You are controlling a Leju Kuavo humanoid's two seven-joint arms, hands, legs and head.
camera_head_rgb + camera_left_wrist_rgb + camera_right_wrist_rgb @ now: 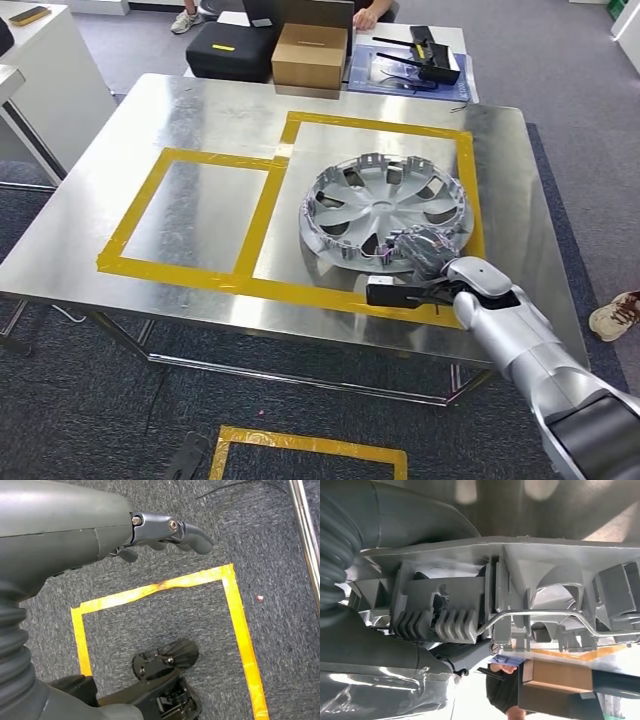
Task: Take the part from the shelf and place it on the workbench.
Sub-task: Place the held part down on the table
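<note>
Right hand (424, 252), grey and many-fingered, grips the near rim of the silver plastic wheel cover (385, 205); in the right wrist view the thick thumb (376, 645) lies along one face of the rim and the dark fingers (414, 517) along the other, with the ribbed clips and a wire retaining ring (546, 615) of the cover's inner side close before the camera. The wheel cover is round and multi-spoked, with openings between the spokes and small tabs standing around its edge. It rests inner side up on the steel workbench (189, 110), inside the right-hand of two rectangles marked in yellow tape (256, 215), its far edge near the tape's far corner. The silver right arm (528, 350) comes in from the lower right, reaching forward over the bench's near edge, with the wrist just above the near strip of tape and a dark block (381, 291) beside it.

Left hand (166, 532) hangs over the grey carpet, holding nothing, its dark fingers extended and slightly curved above a yellow tape outline on the floor (237, 610).

Beyond the bench stand a brown cardboard box (309, 55) and a black case (226, 50); a person's shoe (615, 315) shows at the right edge.
</note>
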